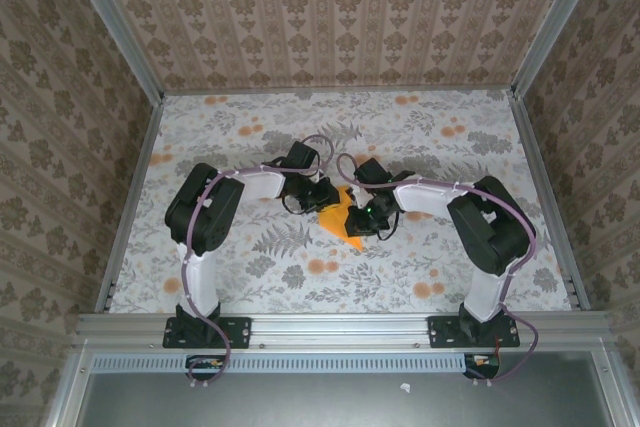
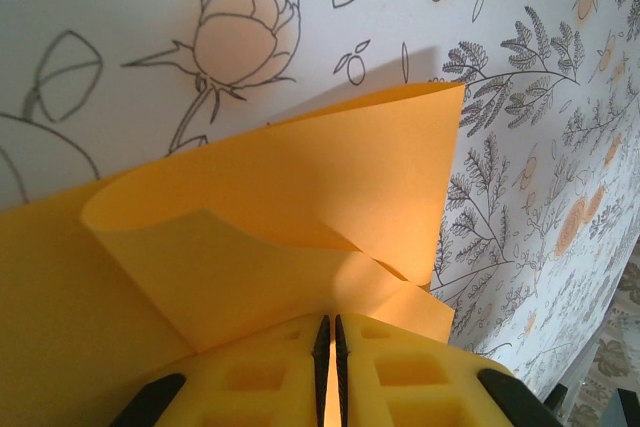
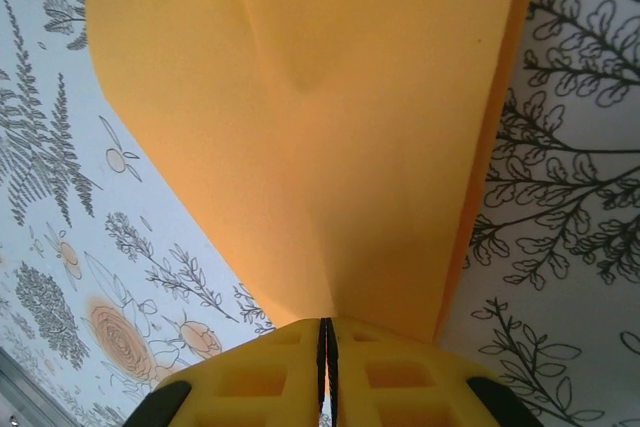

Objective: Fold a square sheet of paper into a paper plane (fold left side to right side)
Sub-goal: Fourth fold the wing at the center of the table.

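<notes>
The square sheet of paper, plain bright orange, sits at the middle of the table between my two grippers, partly lifted and bent. My left gripper is at its left edge and my right gripper at its right edge. In the left wrist view the paper curls over in a soft loop, and the left gripper is shut on its near edge. Seen from the right wrist, the paper rises as a smooth slanted sheet with a faint crease. The right gripper is slightly open around its lower edge.
A grey-white cloth printed with leaves and small orange flowers covers the table. Patterned walls close in the back and both sides. An aluminium rail runs along the near edge, where both arm bases are bolted.
</notes>
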Available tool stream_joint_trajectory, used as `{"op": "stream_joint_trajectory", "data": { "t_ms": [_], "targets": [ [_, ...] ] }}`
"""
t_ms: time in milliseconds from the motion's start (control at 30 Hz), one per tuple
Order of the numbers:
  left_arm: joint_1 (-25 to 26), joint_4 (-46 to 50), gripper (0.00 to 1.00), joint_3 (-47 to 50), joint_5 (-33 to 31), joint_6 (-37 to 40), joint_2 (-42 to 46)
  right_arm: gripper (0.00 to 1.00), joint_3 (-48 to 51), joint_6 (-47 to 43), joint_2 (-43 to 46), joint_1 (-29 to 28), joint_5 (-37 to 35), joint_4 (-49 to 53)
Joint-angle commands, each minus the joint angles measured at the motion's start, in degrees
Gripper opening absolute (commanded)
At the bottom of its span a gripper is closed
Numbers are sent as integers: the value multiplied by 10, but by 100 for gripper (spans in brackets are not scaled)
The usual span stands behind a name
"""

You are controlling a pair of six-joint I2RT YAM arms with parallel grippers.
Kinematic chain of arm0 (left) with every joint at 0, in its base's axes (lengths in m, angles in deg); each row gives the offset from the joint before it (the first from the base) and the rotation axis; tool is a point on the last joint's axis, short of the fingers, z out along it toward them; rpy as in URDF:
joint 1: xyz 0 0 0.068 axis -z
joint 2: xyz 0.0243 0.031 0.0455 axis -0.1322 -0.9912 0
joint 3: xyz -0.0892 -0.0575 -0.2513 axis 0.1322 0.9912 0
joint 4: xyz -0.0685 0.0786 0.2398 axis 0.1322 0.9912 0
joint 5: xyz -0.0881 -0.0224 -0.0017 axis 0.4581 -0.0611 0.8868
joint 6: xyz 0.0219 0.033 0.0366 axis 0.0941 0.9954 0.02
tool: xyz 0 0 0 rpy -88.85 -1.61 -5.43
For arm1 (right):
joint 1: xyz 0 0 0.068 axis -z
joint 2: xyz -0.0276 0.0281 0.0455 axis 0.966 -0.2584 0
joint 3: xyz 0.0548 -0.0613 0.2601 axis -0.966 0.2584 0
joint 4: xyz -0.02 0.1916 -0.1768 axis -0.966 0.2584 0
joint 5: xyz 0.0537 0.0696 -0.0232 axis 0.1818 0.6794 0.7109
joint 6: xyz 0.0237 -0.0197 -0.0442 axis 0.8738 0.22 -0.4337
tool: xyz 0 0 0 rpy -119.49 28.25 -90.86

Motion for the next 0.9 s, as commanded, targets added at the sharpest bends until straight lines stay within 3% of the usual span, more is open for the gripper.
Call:
{"op": "stream_joint_trajectory", "data": {
  "t_ms": [0,867],
  "targets": [
    [-8,51,15,23,-49,18,-14,13,-7,-15,-19,-5,-13,43],
    [-17,57,15,25,-56,23,-13,12,68,5,18,-30,-22,121]
  ]
}}
